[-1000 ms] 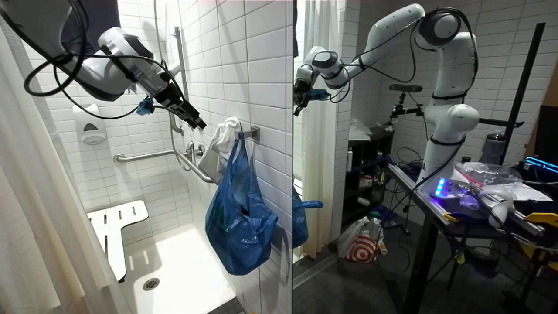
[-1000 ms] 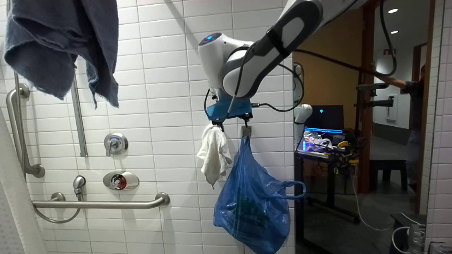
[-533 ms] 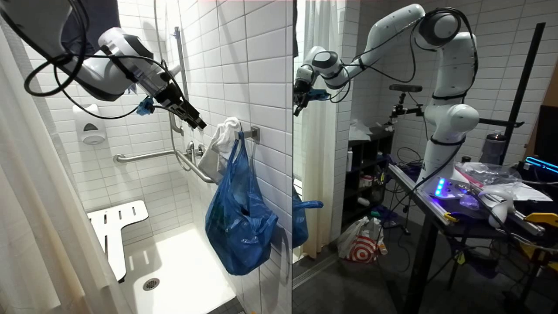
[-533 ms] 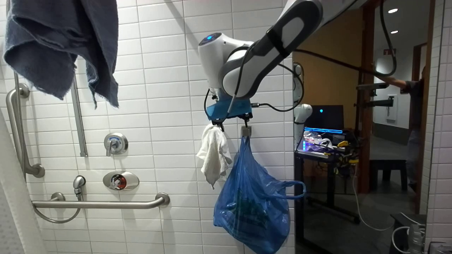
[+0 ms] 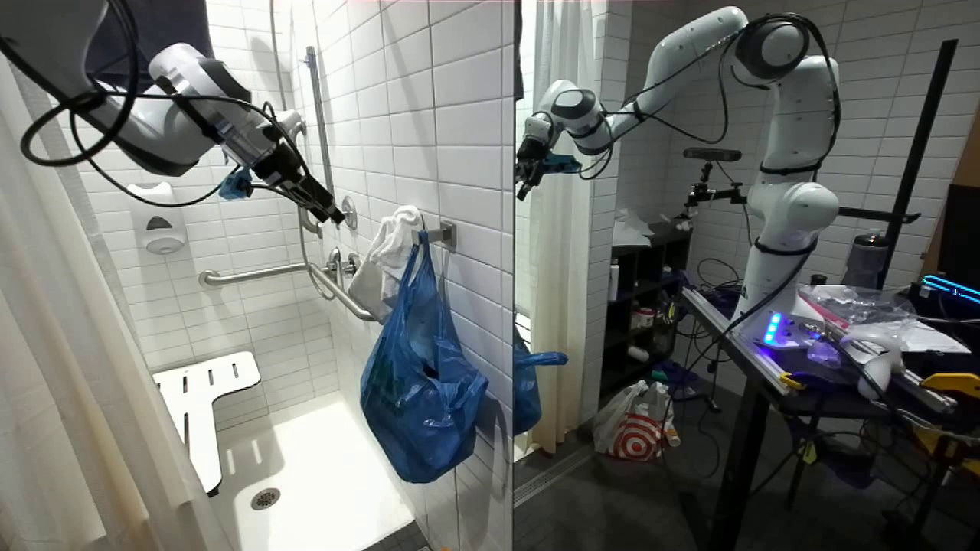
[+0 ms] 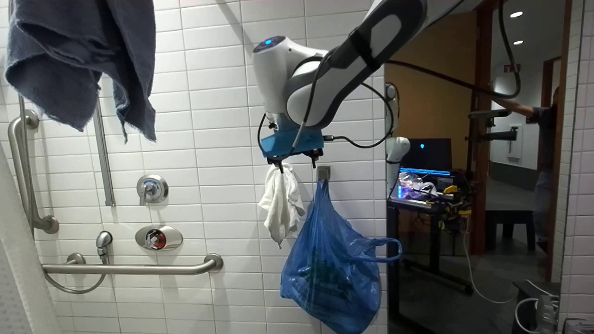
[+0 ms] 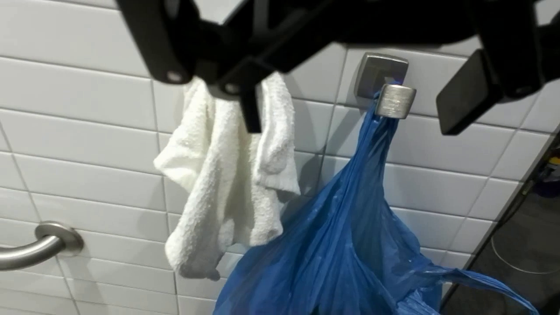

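Shower room: slotted seat (image 5: 203, 398), grab bar (image 6: 134, 269), floor drain (image 5: 266, 499).

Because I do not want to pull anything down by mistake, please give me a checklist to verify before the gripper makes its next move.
1. Gripper open: ok, its fingers stand wide apart.
2. Gripper empty: ok, nothing is clamped.
3. Gripper clear of the white cloth: ok, a gap shows in an exterior view.
4. Blue bag hung on the metal hook: ok.
5. No loose bag parts: not ok, a handle loop sticks out at its side.
6. Support of the white cloth: cannot tell, no view shows clearly what holds it.
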`<state>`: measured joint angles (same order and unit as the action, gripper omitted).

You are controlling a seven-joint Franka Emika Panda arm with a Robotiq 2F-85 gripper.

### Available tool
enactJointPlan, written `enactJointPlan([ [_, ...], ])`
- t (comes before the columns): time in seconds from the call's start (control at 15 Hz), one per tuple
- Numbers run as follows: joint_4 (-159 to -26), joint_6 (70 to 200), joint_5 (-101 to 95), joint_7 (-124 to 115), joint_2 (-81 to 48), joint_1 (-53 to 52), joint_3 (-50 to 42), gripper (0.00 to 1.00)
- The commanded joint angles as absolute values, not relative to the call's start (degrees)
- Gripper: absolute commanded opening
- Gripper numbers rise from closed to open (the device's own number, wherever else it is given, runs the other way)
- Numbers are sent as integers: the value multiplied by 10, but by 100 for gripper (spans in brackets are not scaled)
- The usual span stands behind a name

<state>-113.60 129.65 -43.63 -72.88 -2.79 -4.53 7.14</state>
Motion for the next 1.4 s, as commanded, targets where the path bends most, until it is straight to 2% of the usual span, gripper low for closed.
enactJointPlan([
  [0.0,-1177,1310,-444,-750,8,-74,80,100],
  [0.8,-1146,1193,-552,-1005,-41,-136,126,100],
  [1.33,-1067,1082,-561,-1023,-118,-156,123,100],
])
